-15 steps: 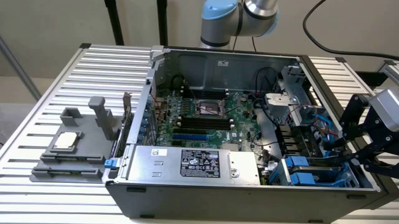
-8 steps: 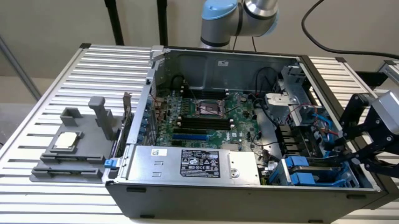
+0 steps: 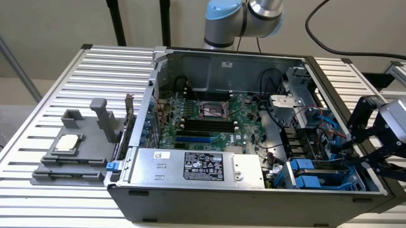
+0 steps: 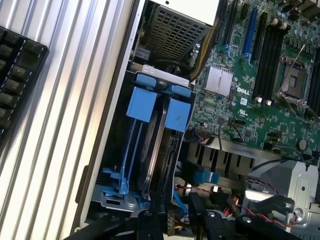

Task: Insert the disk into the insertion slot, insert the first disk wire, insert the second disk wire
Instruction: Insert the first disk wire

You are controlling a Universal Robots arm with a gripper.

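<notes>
Drive bay work under way: the arm's gripper hangs over the near corner of the open case, on the exterior view's right, directly above the slot. Its jaws stand apart, with nothing clamped between them.

The disk appears to be already home. It sits on edge inside the slot, dark between blue rails, with its two blue tabs at the slot's mouth. That step looks done.

The wires are less certain. Blue cables lie just beside the slot's far end, close under the gripper's fingers. Whether either one is plugged into the disk cannot be told, so both wire steps may still be open.

Elsewhere in the case, the board lies flat on the floor with its socket bare. A labelled power box fills the near side. Outside, on the exterior view's left, a grey holder on the slatted table carries a square chip. A keyboard rests on the table beyond the case wall.
</notes>
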